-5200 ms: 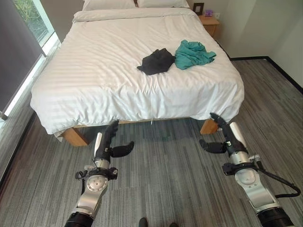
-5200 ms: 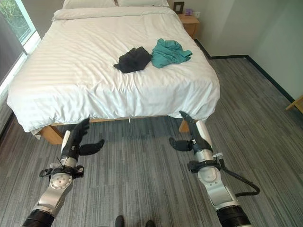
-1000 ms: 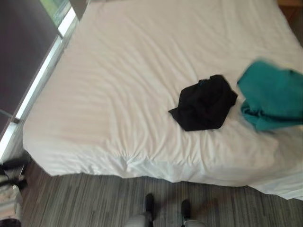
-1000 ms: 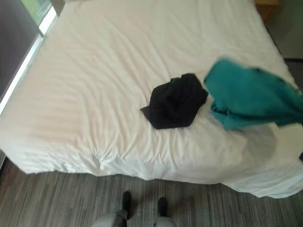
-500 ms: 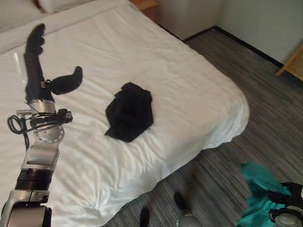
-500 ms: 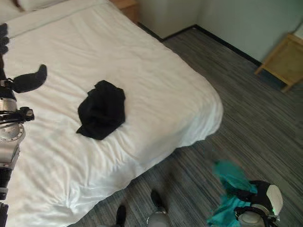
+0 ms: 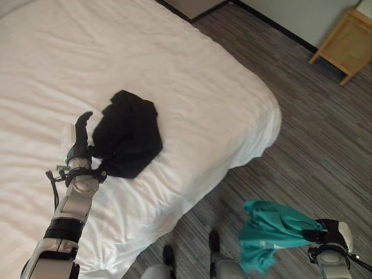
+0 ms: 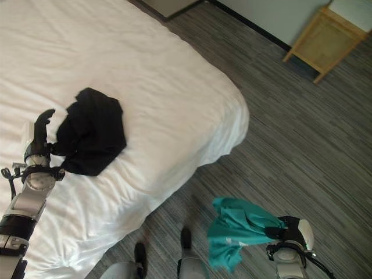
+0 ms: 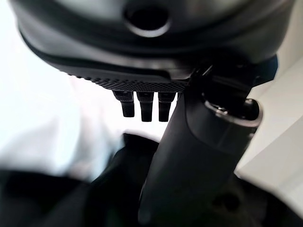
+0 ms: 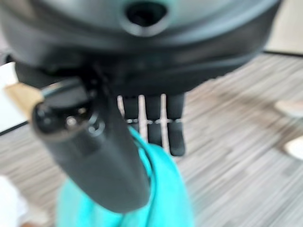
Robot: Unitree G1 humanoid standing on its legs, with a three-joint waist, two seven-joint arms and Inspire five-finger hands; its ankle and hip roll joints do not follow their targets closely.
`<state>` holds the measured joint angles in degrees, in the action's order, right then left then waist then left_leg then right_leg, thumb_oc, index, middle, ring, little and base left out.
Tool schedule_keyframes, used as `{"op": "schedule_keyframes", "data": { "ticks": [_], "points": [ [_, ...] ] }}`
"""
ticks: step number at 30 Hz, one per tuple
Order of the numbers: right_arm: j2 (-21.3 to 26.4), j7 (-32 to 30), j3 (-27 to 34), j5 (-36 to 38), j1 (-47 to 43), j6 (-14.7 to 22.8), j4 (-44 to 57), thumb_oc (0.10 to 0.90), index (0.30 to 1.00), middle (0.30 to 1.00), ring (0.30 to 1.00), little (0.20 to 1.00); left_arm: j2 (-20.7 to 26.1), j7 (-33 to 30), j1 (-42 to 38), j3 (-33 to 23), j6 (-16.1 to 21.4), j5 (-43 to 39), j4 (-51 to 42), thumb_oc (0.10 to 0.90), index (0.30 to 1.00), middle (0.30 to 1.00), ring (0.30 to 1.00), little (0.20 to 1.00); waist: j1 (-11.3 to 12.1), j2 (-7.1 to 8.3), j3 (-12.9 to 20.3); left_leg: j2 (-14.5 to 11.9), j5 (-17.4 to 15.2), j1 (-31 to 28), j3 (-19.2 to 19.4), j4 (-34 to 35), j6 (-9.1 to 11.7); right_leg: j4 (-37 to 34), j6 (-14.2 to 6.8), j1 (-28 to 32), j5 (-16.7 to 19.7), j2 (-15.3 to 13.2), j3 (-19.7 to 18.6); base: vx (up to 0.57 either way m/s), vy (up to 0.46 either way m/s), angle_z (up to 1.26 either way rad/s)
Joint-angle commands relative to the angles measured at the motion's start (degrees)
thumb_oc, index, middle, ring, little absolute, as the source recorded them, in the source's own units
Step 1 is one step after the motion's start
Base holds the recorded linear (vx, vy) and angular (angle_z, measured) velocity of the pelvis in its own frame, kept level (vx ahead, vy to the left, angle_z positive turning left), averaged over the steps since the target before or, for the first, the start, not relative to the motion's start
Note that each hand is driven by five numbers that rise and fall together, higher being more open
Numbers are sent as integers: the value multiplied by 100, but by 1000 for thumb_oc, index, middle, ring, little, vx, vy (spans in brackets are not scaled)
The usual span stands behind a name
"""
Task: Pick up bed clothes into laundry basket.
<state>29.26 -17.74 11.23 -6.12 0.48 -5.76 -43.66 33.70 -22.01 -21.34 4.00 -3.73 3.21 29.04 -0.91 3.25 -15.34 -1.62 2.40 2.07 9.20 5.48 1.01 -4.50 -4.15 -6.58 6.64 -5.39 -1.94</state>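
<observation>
Right hand (image 7: 330,239), lower right, pinches teal garment (image 7: 267,232) dangling over floor. Left hand (image 7: 81,145) at black garment (image 7: 127,132) on bed (image 7: 192,70), thumb on cloth, fingers spread open, grip uncertain. Soft, light; bunch middle.

The left robot hand (image 7: 81,139), raised over the bed (image 7: 192,87) half a second ago, has come down against the black garment (image 7: 128,136). The teal garment (image 7: 270,232), held by the right robot hand (image 7: 331,235), has come down closer to the floor.

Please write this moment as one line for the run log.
right hand: holds teal cloth over floor | left hand: on black cloth, on bed | basket: unseen
</observation>
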Motion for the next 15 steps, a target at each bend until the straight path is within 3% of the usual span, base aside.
{"op": "schedule_keyframes", "data": {
  "ticks": [1,2,3,4,12,13,15],
  "points": [
    [598,-243,104,11,533,137,306,400,300,300,300,300,24,-130,-606,-140,422,143,-14,800,900,900,900,900,-10,-27,586,-60,-490,35,-225,-48,288,-14,-698,651,-417,-452,344,0,0,-26],
    [598,-243,104,11,533,137,306,400,300,300,300,300,24,-130,-606,-140,422,143,-14,800,900,900,900,900,-10,-27,586,-60,-490,35,-225,-48,288,-14,-698,651,-417,-452,344,10,49,-15],
    [717,-170,-96,9,460,164,178,400,300,300,300,300,-620,56,-617,350,491,-205,308,800,900,900,900,900,-179,-61,499,-38,-539,-103,-254,-48,270,-37,-626,725,-483,-383,346,-9,50,0],
    [725,-161,-119,4,469,169,113,400,300,300,300,300,-737,88,-636,455,550,-285,260,800,900,900,900,900,-207,-80,474,-34,-510,-107,-270,-48,270,-48,-608,720,-460,-376,348,-14,46,12],
    [685,-128,-239,-34,531,193,-52,400,300,300,300,300,-997,290,-726,775,672,-543,130,800,900,900,900,900,-277,-114,438,-29,-520,-174,-305,-48,261,-50,-575,756,-507,-315,333,-5,-5,6],
    [627,-96,-355,-31,547,208,-145,400,300,300,300,300,-1119,438,-793,996,739,-677,53,511,467,467,467,467,-324,-134,431,-37,-508,-189,-306,-48,254,-50,-568,732,-523,-277,288,0,0,0],
    [625,-99,-353,-28,547,217,-156,400,300,300,300,300,-1118,440,-800,1006,747,-685,64,511,467,467,467,467,-313,-134,426,-41,-513,-197,-302,-48,256,-50,-567,738,-525,-273,283,0,0,0]
  ]
}}
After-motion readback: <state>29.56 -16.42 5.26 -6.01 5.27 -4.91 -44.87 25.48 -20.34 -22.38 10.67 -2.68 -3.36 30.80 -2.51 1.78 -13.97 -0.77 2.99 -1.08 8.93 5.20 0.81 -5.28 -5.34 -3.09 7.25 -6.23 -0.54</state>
